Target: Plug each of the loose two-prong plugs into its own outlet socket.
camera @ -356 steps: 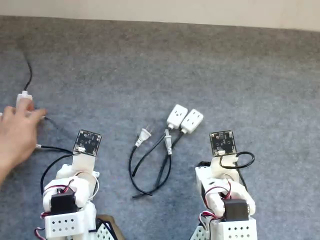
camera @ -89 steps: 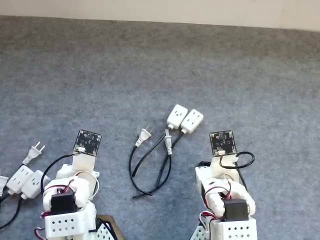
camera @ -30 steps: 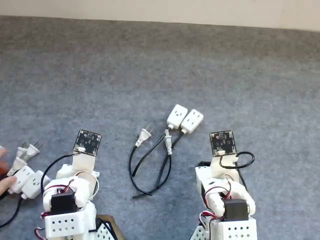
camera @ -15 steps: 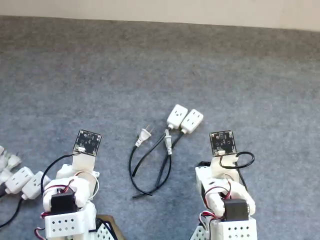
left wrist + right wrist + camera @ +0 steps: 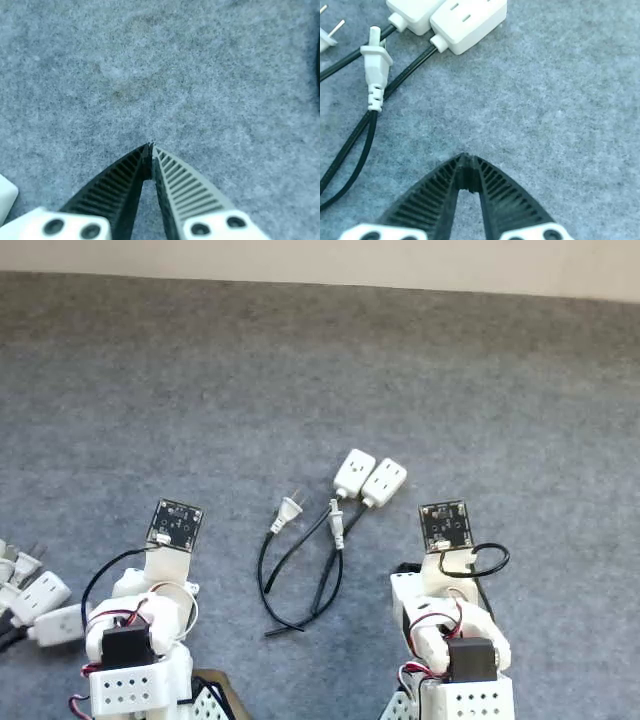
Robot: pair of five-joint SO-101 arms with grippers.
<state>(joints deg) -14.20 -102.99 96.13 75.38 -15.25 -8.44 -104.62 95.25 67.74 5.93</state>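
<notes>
From the high view we see the first socket (image 5: 354,472) and the second socket (image 5: 384,482) lying side by side, touching, on the grey carpet (image 5: 320,360). They sit ahead of the right arm (image 5: 450,630). The first plug (image 5: 289,510) lies near them on the side of the left arm (image 5: 140,625). The second plug (image 5: 337,521) lies just short of the first socket, not plugged in. Their black cords (image 5: 290,580) loop back between the arms. Further white sockets and plugs (image 5: 35,590) lie beside the left arm.

In the left wrist view we find the left gripper (image 5: 150,146) with its jaws closed tip to tip on nothing, over carpet.

In the right wrist view the right gripper (image 5: 467,159) likewise has its jaws closed and empty. Both sockets lie ahead of its tips, apart from them. The second plug (image 5: 376,57) lies off to one side, clear of the jaws.
</notes>
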